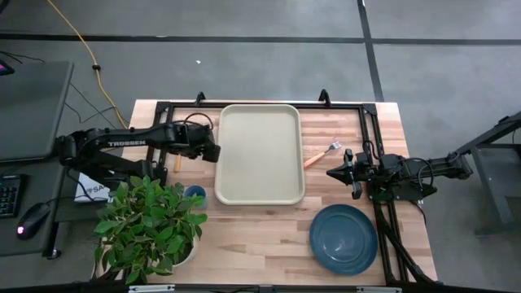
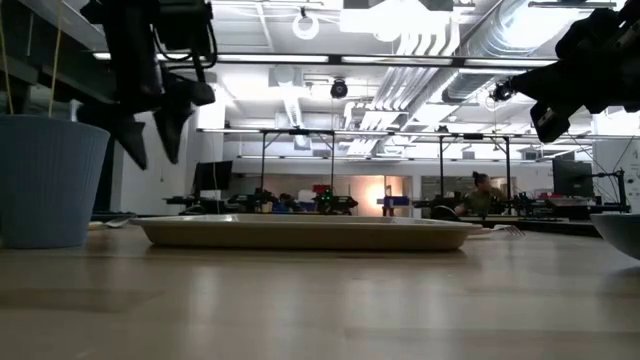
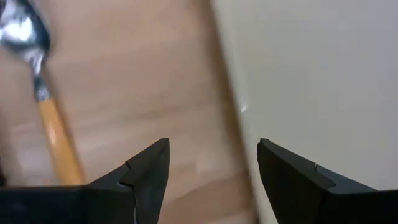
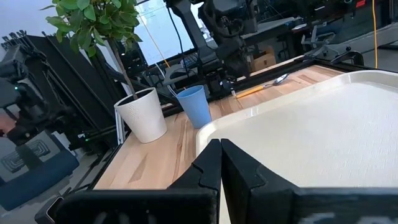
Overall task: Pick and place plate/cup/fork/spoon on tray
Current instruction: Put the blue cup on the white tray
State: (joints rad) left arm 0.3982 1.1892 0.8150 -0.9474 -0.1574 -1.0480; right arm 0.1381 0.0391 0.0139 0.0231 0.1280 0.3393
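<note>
The left gripper (image 1: 216, 152) hangs spread and empty at the left rim of the bare cream plastic tray (image 1: 260, 122), centre of the high view. The slick steel-bowled, orange-handled spoon (image 3: 43, 93) lies beside it on the wood and could skid if nudged. The right gripper (image 1: 332, 173), fingers pressed together on nothing, sits mid-right near the fork (image 1: 321, 154); the glossy round plate (image 1: 343, 238) is lower right, and the cup (image 1: 195, 194) is by the plant (image 1: 151, 224).

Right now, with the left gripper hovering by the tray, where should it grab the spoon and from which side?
Grip the spoon by its orange handle, mid-length, coming straight down from above. It lies flat on the table beside the tray, so only a top approach fits, jaws straddling the slim handle across its width. The left gripper is open; the rounded bowl would likely slip.
</note>
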